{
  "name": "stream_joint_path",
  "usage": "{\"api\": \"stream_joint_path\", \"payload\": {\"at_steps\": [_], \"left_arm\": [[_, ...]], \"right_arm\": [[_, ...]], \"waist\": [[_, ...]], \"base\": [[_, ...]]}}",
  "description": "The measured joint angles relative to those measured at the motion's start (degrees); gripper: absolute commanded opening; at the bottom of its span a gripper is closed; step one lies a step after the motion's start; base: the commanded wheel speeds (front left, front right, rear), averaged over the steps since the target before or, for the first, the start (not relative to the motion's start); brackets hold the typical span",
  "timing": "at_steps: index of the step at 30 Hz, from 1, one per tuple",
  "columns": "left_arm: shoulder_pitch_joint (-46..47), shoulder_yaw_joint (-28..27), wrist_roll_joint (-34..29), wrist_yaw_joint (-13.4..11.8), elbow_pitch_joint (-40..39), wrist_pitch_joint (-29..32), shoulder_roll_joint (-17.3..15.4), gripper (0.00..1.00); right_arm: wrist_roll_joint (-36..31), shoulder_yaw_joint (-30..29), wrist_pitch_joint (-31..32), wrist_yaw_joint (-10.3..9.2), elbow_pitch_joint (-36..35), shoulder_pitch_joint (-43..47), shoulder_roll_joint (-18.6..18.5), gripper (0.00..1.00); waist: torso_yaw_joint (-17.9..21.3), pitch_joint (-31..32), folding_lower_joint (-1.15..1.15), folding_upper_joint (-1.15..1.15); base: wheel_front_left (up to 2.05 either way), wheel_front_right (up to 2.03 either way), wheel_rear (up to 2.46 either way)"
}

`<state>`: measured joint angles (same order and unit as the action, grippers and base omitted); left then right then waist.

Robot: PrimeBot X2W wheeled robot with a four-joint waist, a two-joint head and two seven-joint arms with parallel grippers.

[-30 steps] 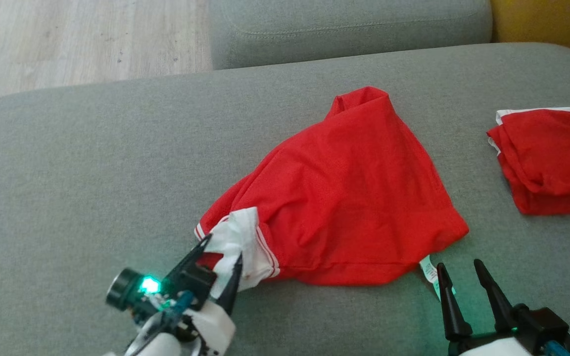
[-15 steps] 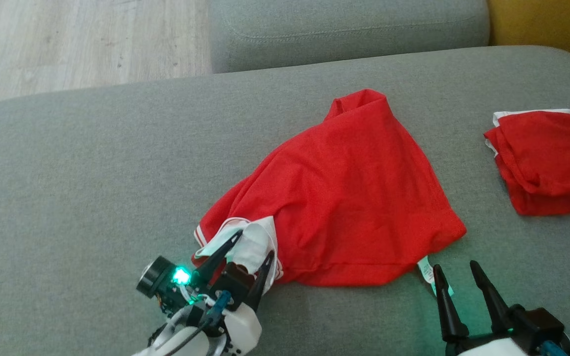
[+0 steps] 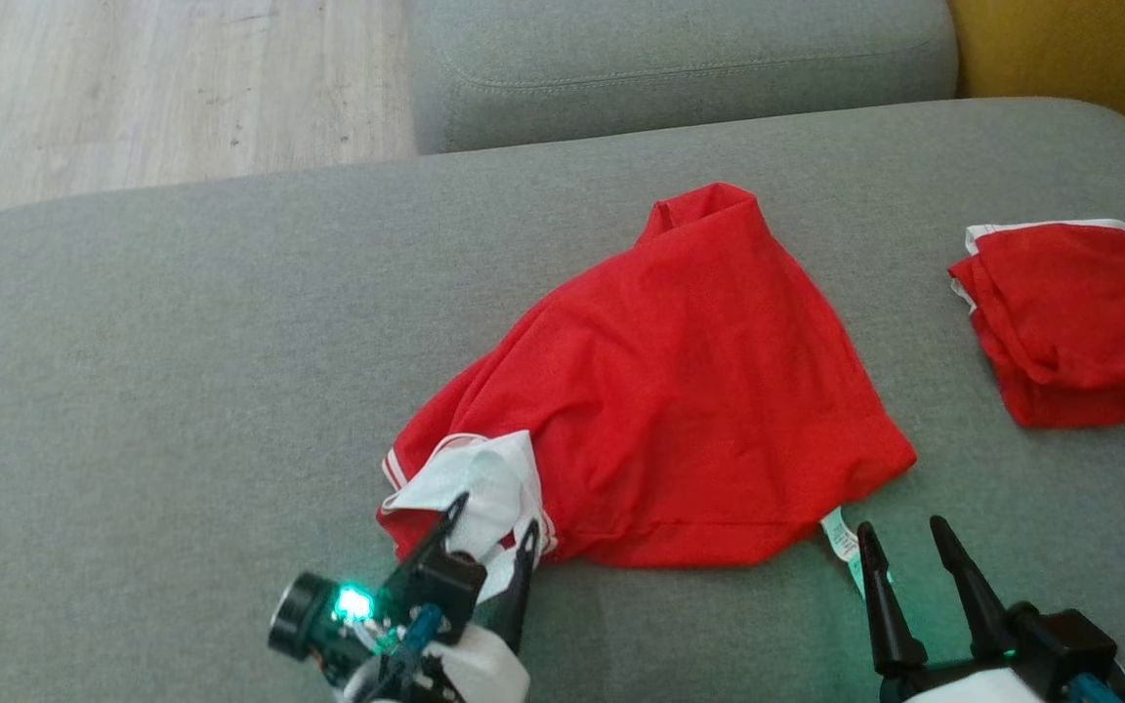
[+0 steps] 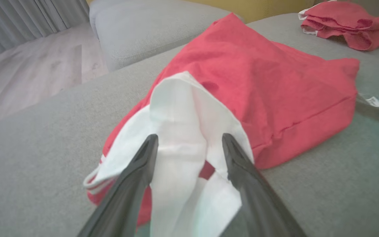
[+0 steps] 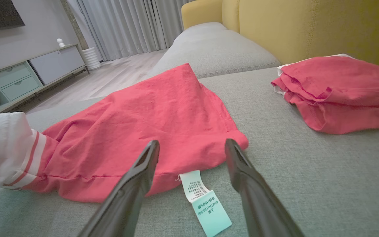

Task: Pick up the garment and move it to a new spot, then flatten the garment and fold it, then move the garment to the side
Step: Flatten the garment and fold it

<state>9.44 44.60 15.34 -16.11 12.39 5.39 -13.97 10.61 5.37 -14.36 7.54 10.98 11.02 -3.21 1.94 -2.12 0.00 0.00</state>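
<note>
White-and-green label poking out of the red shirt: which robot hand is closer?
Right. The right gripper points its fingers at the white-and-green fabric label; the left gripper is across the red cloth garment, at its white trim.

The garment (image 3: 689, 391) lies bunched, so its underside and the way its sleeves lie cannot be made out. In the left wrist view its white trim (image 4: 179, 108) fills the gap between the left gripper's (image 4: 189, 137) jaws, and whether they touch it cannot be told. The care label (image 5: 206, 200) carries print too small to read. In the head view the right gripper (image 3: 900, 524) covers the label's end, and the second red cloth (image 3: 1080, 322) runs off the right edge.
</note>
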Motion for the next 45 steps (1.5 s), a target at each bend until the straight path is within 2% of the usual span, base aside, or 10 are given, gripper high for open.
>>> {"api": "stream_joint_path", "payload": {"at_steps": [5,9,12,21,31,34,36,38,44,45], "left_arm": [[-1.6,-0.2,1.5,-0.1,-1.4,0.7,-0.3,1.0],[-1.6,-1.4,1.3,-2.1,-1.2,0.6,-0.5,1.0],[-1.6,-2.3,2.6,-2.1,0.4,0.3,-0.1,1.0],[-1.7,-4.4,12.1,3.3,4.0,-0.4,4.1,1.0],[-0.3,-3.9,10.5,3.8,4.2,-2.4,4.0,0.98],[0.3,-3.8,9.9,3.5,3.9,-2.4,3.8,0.86],[0.6,-3.7,9.9,3.5,3.7,-2.2,3.7,0.65],[0.8,-3.7,9.9,3.4,3.4,-1.9,3.5,0.49],[0.8,-3.6,9.9,3.2,3.6,-0.3,2.5,0.27],[0.8,-3.5,9.9,3.3,3.7,-0.2,2.3,0.11]], "right_arm": [[0.0,0.0,0.0,0.0,0.0,0.0,0.1,1.0],[0.0,0.1,0.0,0.0,0.1,0.1,0.2,1.0],[0.0,0.3,0.0,0.0,0.3,0.2,0.2,1.0],[0.0,1.0,0.0,0.0,0.4,0.2,0.1,1.0],[0.0,1.1,0.0,0.0,0.4,0.3,0.1,1.0],[0.0,1.1,0.0,0.0,0.4,0.2,0.1,1.0],[0.0,1.1,0.0,0.0,0.4,0.2,0.1,1.0],[0.0,1.1,0.0,0.0,0.4,0.2,0.1,1.0],[0.0,1.1,0.0,0.0,0.4,0.2,0.1,1.0],[0.0,1.1,0.0,0.0,0.4,0.2,0.1,1.0]], "waist": [[-0.4,0.3,0.0,0.0],[-0.5,1.0,0.0,0.0],[-0.7,1.4,0.0,0.0],[-0.6,1.9,0.0,0.0],[-0.4,1.6,0.0,0.0],[-0.4,1.4,0.0,0.0],[-0.4,1.3,0.0,0.0],[-0.4,1.2,0.0,0.0],[-0.4,1.2,0.0,0.0],[-0.4,1.2,0.0,0.0]], "base": [[0.0,0.0,0.0],[0.0,0.0,0.0],[0.0,0.0,0.0],[0.0,0.0,0.0],[0.0,0.0,0.0],[0.0,0.0,0.0],[0.0,0.0,0.0],[0.0,0.0,0.0],[0.0,0.0,0.0],[0.0,0.0,0.0]]}}
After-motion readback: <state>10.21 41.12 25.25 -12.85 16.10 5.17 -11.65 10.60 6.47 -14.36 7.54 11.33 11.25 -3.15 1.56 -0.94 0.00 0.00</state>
